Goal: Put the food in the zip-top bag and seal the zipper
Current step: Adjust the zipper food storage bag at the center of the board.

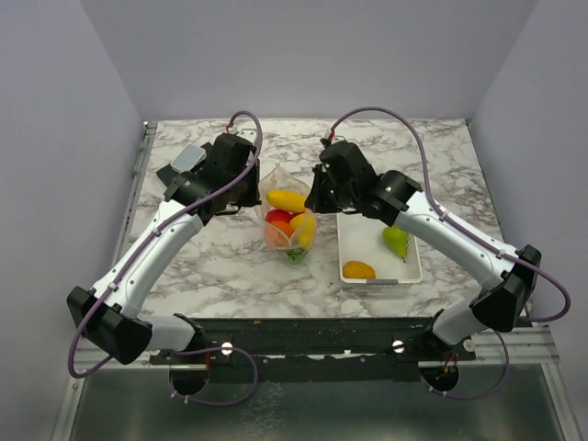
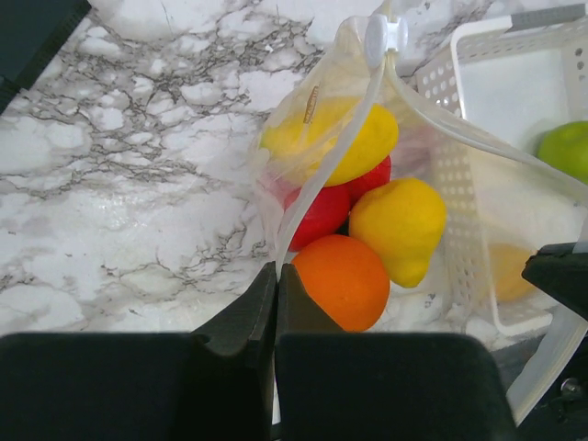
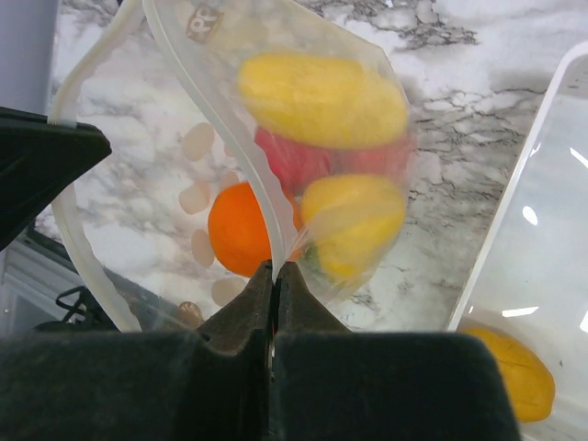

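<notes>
Left gripper (image 2: 277, 269) and right gripper (image 3: 275, 266) pinch the zip-top bag (image 1: 272, 186) mouth midway between the table (image 1: 197, 271) side edges; white tray (image 1: 367, 241) stands apart from it.

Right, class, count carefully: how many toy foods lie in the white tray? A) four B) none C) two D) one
C: only a green pear and a yellow-orange fruit lie in the white tray; the other pieces sit inside the zip-top bag.
</notes>
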Robot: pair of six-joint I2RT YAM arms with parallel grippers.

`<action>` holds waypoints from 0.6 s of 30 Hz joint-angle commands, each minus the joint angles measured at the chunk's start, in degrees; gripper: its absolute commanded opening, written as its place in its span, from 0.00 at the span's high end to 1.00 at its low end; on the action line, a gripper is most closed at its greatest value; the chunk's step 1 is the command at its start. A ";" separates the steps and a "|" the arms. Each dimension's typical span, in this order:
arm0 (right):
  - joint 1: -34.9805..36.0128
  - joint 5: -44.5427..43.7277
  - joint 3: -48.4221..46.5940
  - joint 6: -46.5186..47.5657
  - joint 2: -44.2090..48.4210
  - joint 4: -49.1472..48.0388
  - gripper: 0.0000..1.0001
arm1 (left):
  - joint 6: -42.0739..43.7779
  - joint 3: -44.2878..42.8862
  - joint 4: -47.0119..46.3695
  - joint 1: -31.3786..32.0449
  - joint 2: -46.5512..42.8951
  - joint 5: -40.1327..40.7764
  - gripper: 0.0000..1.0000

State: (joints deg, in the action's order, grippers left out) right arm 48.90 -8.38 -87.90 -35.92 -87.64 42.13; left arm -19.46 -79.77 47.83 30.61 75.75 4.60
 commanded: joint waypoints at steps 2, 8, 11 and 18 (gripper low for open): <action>-0.17 -2.08 -3.26 1.07 1.74 0.91 0.99 | 0.63 -3.22 2.46 -0.01 -2.71 2.07 1.00; -0.13 -0.78 -1.17 0.09 0.47 -0.54 0.99 | 0.31 -1.44 2.16 -0.02 -2.10 1.85 1.00; -0.20 -0.52 -0.68 -0.09 -0.09 -0.47 0.98 | 0.30 -1.12 1.85 -0.02 -1.94 1.60 1.00; -0.18 -1.72 -1.10 0.15 0.85 0.24 0.80 | 0.19 -0.08 1.12 -0.02 -1.57 0.99 1.00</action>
State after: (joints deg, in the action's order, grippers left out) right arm 48.90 -8.56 -88.75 -36.01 -87.29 42.09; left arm -19.40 -80.86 49.41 30.61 73.84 5.43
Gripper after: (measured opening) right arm 0.136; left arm 0.005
